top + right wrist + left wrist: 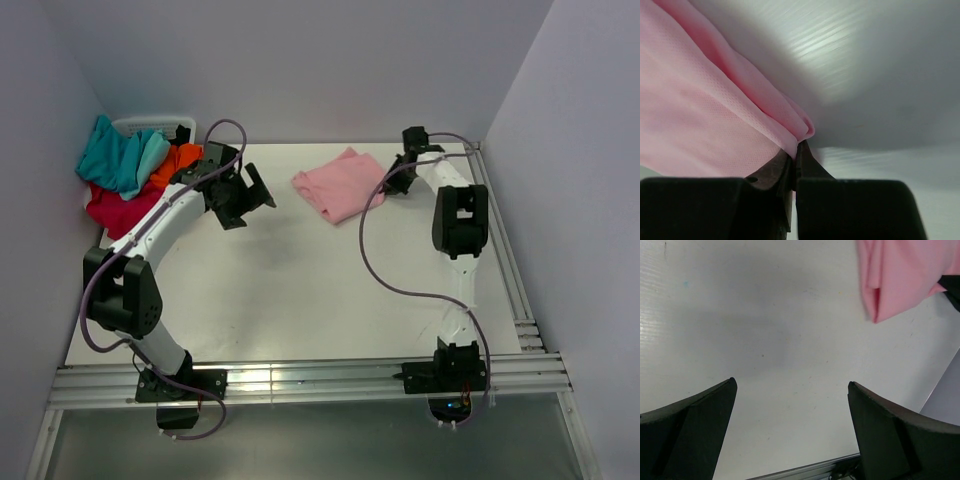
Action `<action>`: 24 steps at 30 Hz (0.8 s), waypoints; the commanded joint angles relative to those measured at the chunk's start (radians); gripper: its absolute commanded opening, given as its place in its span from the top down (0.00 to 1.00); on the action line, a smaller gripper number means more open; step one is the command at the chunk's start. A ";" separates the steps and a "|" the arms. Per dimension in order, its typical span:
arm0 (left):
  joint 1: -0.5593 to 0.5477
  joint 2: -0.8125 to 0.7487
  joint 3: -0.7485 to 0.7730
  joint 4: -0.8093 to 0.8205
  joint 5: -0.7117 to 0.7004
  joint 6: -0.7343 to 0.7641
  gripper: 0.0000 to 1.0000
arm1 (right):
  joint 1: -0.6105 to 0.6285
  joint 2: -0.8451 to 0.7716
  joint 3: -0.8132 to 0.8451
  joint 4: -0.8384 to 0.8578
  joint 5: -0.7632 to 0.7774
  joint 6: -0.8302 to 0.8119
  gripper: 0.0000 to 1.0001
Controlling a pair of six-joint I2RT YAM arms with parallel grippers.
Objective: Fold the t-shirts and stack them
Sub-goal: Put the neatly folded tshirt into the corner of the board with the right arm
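Note:
The folded light pink t-shirt [338,183] lies on the white table [300,290] at the back centre. My right gripper [399,172] is shut on its right edge; in the right wrist view the pink cloth [715,100] is pinched between my closed fingers [810,167]. My left gripper [243,200] is open and empty above the table, left of the pink shirt, whose corner shows in the left wrist view [905,275]. The teal [118,155], orange [175,162] and crimson red [115,205] t-shirts lie heaped at the back left.
A white basket [150,125] holds the heap of shirts in the back left corner. Grey walls close in the back and both sides. Aluminium rails [300,380] run along the near edge and the right side of the table.

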 commanded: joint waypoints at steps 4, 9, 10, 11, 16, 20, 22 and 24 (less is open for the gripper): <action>-0.033 -0.008 0.015 -0.002 -0.008 0.045 0.01 | -0.261 -0.119 -0.112 -0.039 0.238 0.061 1.00; -0.048 0.018 0.023 0.008 0.003 0.043 0.00 | -0.347 -0.150 -0.155 -0.047 0.261 0.013 1.00; -0.052 0.022 0.024 0.011 0.006 0.045 0.00 | -0.361 -0.141 -0.150 -0.050 0.260 0.003 1.00; -0.056 0.026 0.024 0.010 0.007 0.043 0.00 | -0.367 -0.135 -0.129 -0.059 0.261 0.000 0.99; -0.075 0.035 0.030 0.021 0.012 0.041 0.01 | -0.373 -0.174 -0.120 -0.058 0.206 -0.034 0.00; -0.082 0.037 0.040 0.024 0.015 0.043 0.01 | -0.358 -0.242 -0.101 -0.081 0.156 -0.037 0.00; -0.083 0.031 0.041 0.033 0.015 0.048 0.00 | -0.341 -0.300 -0.091 -0.098 0.150 -0.040 0.00; -0.083 0.035 0.053 0.036 0.009 0.058 0.01 | -0.320 -0.346 -0.080 -0.128 0.153 -0.046 0.00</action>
